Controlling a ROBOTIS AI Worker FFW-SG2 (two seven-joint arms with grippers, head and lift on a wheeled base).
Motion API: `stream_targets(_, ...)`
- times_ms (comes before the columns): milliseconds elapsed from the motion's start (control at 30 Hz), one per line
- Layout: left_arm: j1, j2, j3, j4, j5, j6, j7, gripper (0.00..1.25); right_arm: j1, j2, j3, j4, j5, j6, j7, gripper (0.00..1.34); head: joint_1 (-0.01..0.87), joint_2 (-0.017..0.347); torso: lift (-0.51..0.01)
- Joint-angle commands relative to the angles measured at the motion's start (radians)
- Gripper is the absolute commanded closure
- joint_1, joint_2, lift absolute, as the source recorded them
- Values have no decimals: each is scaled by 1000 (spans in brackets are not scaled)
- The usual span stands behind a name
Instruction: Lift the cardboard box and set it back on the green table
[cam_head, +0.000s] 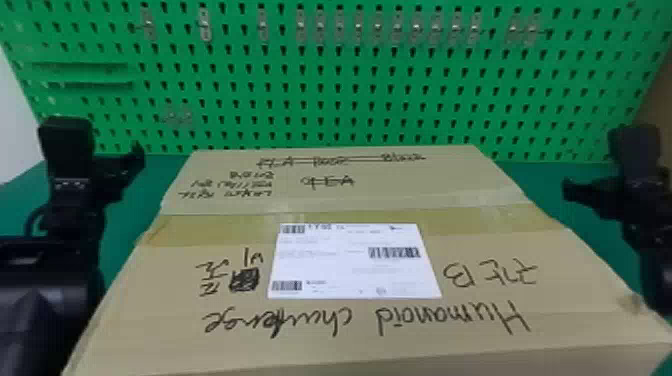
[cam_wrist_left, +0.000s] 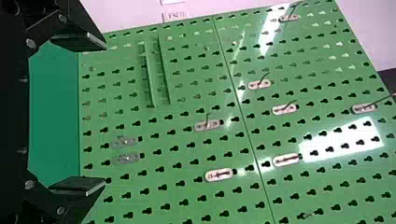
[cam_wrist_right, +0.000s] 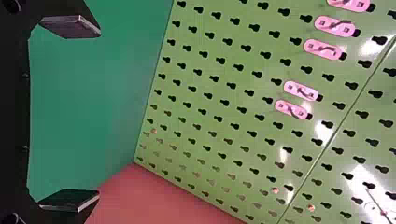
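In the head view, my left gripper (cam_head: 134, 156) is beside the cardboard box's far left edge, apart from it. On the other side my right gripper (cam_head: 570, 191) stands off the box's right edge. The cardboard box (cam_head: 370, 320), taped shut with a white label and handwriting on top, lies flat between the two arms over the green table (cam_head: 145, 172). In the left wrist view the left gripper (cam_wrist_left: 100, 114) has its two fingers wide apart with nothing between them. Likewise the right gripper (cam_wrist_right: 99, 114) is open and holds nothing in the right wrist view.
Behind the table rises a green pegboard (cam_head: 330, 75) with small metal hooks (cam_head: 417, 27) along its upper part. Dark green table surface (cam_head: 600, 225) shows between the box and the right arm. A reddish surface (cam_wrist_right: 154, 200) adjoins the pegboard in the right wrist view.
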Motion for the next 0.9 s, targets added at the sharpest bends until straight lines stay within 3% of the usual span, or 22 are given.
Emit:
stream_targets(0,0,0,-4,0,4,0,0,246,-2,-2,4,0,0,0,0,88,566,54,-183)
stream_targets(867,3,0,-15,5,10,-2,0,246,0,-6,10,2,0,0,0,88,566,54,-183)
